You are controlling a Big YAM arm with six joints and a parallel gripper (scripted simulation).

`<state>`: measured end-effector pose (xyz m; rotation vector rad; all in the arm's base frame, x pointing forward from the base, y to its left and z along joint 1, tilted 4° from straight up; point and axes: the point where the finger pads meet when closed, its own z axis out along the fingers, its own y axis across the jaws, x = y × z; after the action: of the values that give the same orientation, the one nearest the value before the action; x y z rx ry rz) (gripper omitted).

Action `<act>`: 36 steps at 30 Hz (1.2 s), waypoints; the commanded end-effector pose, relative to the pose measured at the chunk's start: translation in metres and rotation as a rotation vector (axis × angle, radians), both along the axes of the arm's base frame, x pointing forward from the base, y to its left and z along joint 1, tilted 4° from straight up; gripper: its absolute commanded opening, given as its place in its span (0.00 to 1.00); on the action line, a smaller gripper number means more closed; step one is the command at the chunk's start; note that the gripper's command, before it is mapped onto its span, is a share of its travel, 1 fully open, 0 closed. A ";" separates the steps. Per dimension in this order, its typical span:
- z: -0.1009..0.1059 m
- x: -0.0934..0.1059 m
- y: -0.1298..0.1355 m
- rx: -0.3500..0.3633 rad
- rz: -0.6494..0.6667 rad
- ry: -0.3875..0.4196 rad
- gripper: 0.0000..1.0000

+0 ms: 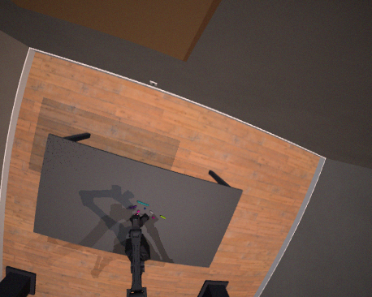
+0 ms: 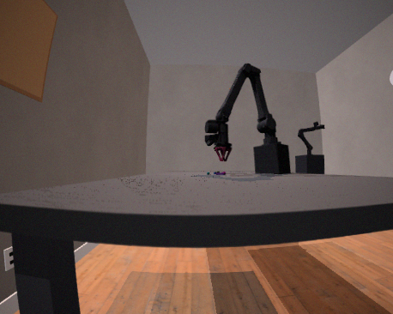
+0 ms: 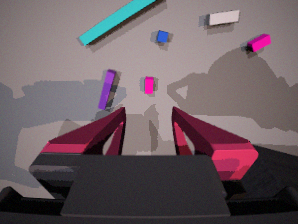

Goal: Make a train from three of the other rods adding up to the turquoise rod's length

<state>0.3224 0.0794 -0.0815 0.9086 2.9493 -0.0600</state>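
Wrist view: the black gripper's red fingers stand part-way apart, nothing between them. Ahead of the gap lies a short magenta rod [image 3: 149,85]; ahead and left, a slim purple rod [image 3: 107,89]; farther ahead, a small blue rod [image 3: 162,36] and the long turquoise rod [image 3: 119,21] [image 1: 143,203]; ahead and right, a pale grey rod [image 3: 224,18] and a second magenta rod [image 3: 259,43]. None meet end to end: no train. Selection, laying and withdrawal remain; purple, magenta and magenta would sum correctly.

Top view: adds a lime rod [image 1: 162,217], right of the fingers, outside the wrist view.

Exterior view: the gripper [image 3: 148,112] [image 2: 223,160] hangs above the dark grey table [image 2: 167,197] [image 1: 85,170], a height neither other view shows clearly.
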 end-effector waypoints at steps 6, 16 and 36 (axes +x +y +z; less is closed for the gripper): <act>0.004 0.006 0.000 0.004 -0.047 -0.025 0.24; 0.004 0.006 0.000 0.004 -0.047 -0.025 0.24; 0.000 0.005 0.000 0.003 -0.048 -0.020 0.24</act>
<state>0.3230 0.0795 -0.0814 0.9525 2.9331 -0.0570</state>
